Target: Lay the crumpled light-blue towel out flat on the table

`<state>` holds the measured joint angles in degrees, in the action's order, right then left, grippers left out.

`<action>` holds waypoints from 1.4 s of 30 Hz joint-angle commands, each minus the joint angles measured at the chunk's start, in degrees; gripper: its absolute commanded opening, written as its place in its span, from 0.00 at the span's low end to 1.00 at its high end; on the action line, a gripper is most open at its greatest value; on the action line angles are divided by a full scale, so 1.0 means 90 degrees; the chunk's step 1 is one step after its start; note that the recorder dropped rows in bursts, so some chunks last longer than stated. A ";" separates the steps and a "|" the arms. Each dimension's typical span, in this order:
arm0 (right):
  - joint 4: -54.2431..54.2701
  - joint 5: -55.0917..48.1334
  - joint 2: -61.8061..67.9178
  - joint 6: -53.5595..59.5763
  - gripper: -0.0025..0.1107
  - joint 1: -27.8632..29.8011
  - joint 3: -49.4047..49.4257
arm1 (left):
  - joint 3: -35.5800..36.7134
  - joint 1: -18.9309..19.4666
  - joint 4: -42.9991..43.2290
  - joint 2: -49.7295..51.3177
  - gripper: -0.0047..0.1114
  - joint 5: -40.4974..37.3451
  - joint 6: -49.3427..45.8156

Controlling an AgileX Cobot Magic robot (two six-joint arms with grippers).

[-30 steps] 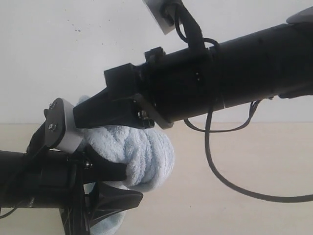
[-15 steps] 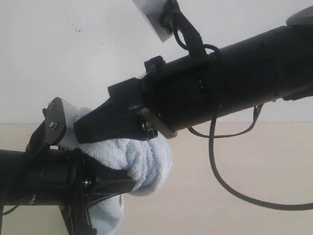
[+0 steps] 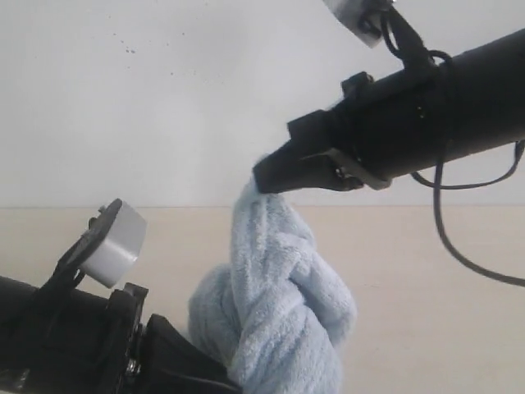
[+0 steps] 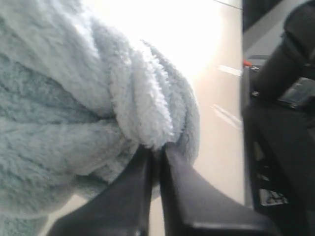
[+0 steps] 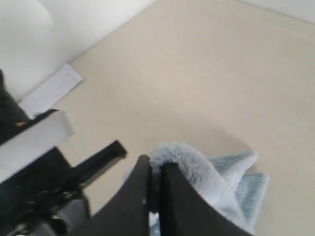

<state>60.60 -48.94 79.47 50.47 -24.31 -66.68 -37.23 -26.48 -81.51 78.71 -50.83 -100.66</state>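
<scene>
The right tool, clamped tight on a pinch of the pale-blue fluffy terry towel, has swung up and off to the right; the left tool has just closed on a lower fold; the towel hangs twisted between them above the plain beige counter; it's stretching out, not yet flat.

The towel is a plain pale light blue all over, greyer in the shade of its folds. The table is plain cream-beige. The wall is white with a few tiny dark specks. The left gripper and right gripper are black.
</scene>
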 commanded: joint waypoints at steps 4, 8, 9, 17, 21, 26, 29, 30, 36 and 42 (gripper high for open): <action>-0.1704 0.0178 -0.0110 -0.0786 0.02 0.0441 -0.0026 | -0.0021 -0.0025 0.0341 -0.0023 0.08 -0.1217 0.0280; -0.3481 0.0809 -0.0110 -0.1915 0.02 0.0527 -0.0026 | -0.0021 -0.0012 0.0761 -0.0066 0.08 -0.1343 0.0721; -0.3722 0.0874 -0.0093 -0.2132 0.02 0.0574 -0.0026 | -0.0021 -0.0012 0.0937 -0.0091 0.08 -0.1354 0.0859; -0.4111 0.0769 0.0335 -0.2405 0.02 0.1613 -0.0026 | -0.0021 -0.0012 0.1481 -0.0538 0.08 -0.1443 0.1410; -0.4111 0.0752 0.0399 -0.2405 0.02 0.1688 -0.0026 | -0.0021 -0.0012 0.1511 -0.0794 0.08 -0.1333 0.1450; -0.3993 0.0752 0.0399 -0.2355 0.02 0.1688 -0.0026 | -0.0021 -0.0012 0.1511 -0.1148 0.08 -0.0680 0.1639; -0.3994 0.0713 0.0399 -0.2355 0.02 0.1688 -0.0026 | -0.0021 -0.0012 0.1511 -0.1378 0.08 -0.0156 0.1690; -0.3994 0.0713 0.0399 -0.2355 0.02 0.1688 -0.0026 | -0.0021 -0.0012 0.1511 -0.1460 0.08 0.0167 0.1690; -0.4281 0.0600 0.0268 -0.2457 0.02 0.1688 -0.0026 | -0.0021 -0.0012 0.2034 -0.1317 0.14 0.2041 0.1754; -0.4458 0.0337 0.0135 -0.2503 0.02 0.1688 0.0130 | -0.0021 -0.0012 0.1647 -0.0341 0.50 0.3459 0.1726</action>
<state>22.20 -44.99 81.67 28.36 -9.39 -66.56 -37.23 -26.48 -64.21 72.08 -25.72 -85.53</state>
